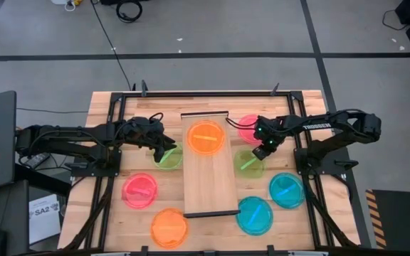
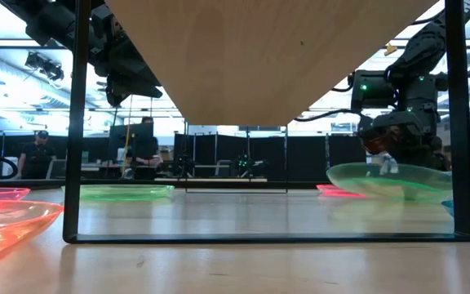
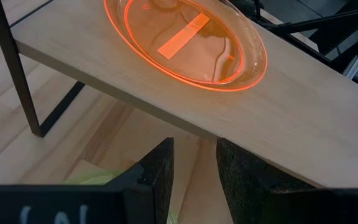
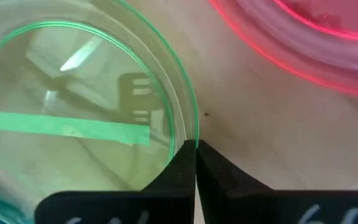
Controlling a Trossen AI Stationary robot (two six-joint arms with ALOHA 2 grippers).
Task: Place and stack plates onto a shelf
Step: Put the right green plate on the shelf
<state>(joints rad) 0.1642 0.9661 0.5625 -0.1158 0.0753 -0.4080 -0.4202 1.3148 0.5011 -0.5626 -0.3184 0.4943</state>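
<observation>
The shelf (image 1: 208, 178) stands mid-table with one orange plate (image 1: 206, 136) on its far end. My right gripper (image 1: 264, 151) is shut on a lime green plate (image 1: 248, 163) just right of the shelf. My left gripper (image 1: 164, 151) hovers open over the other green plate (image 1: 168, 158), which lies flat on the table left of the shelf. In the left wrist view its fingers (image 3: 194, 177) point at the shelf's edge with the orange plate (image 3: 185, 43) beyond. Flat on the table lie two pink plates (image 1: 140, 190) (image 1: 250, 128), an orange plate (image 1: 169, 227) and two cyan plates (image 1: 286, 190) (image 1: 254, 215). My right gripper pinches the green plate's rim (image 4: 188, 134) on its far right side between the two fingers, which come slanting down from above. In the low view the plate (image 2: 390, 180) sits tilted under the gripper. Whether its low side rests on the table I cannot tell.
The second pink plate (image 4: 303, 37) lies close beyond the held green plate. The shelf's thin dark end frames (image 2: 76, 122) stand at its short ends. People and desks show in the room behind the table.
</observation>
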